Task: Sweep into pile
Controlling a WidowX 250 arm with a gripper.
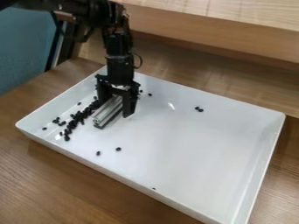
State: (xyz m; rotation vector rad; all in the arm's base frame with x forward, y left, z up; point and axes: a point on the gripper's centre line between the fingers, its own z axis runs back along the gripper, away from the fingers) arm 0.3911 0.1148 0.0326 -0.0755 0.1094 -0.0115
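Beans (pixel 72 124) are heaped loosely beside the bar (pixel 109 112) in the tray (pixel 192 153). The bar is pinched by the gripper (pixel 115 109) and should be kept low, pushed slowly (beans may roll).

Beans (pixel 74 120) in tray (pixel 204 144), mostly left of bar (pixel 109 112), tray on table (pixel 52 186)

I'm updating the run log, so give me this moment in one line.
gripper: holding metal bar | black pieces: most clustered beside bar, strays elsewhere in white tray | sweep: unfinished
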